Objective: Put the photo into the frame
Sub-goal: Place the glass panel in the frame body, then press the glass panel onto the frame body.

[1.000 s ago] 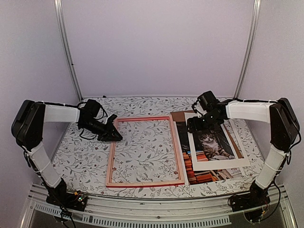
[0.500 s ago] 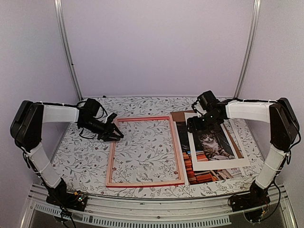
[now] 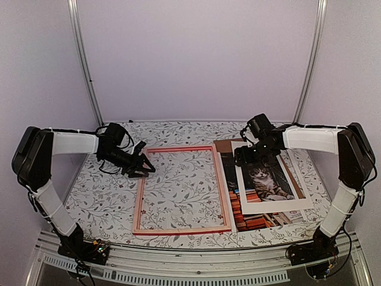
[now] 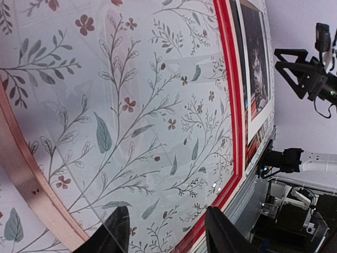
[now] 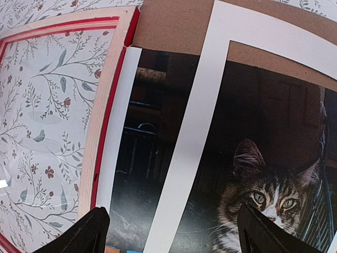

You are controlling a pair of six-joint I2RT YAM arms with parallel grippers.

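The frame point(image 3: 221, 185) lies flat mid-table, its thin rails red and pale wood. My left gripper point(image 3: 143, 167) hangs over its far left corner. In the left wrist view that gripper point(image 4: 168, 234) is open, and only the flowered table and the frame's red rail point(image 4: 234, 121) show between its fingers. The photo point(image 3: 253, 221) of a tabby cat lies right of the frame, partly under a white mat board point(image 3: 303, 202). My right gripper point(image 3: 247, 156) hovers over its far end. In the right wrist view this gripper point(image 5: 176, 234) is open above the photo point(image 5: 142, 174) and holds nothing.
A brown backing board point(image 3: 225, 145) lies under the photo and mat at the far end. The mat's white strip point(image 5: 195, 132) crosses the photo between my right fingers. In the left wrist view the right arm point(image 4: 308, 79) shows at the far right. Metal uprights stand at the back corners.
My left gripper has gone from shut at the frame's far left corner to open. The frame, photo and right arm have not moved.
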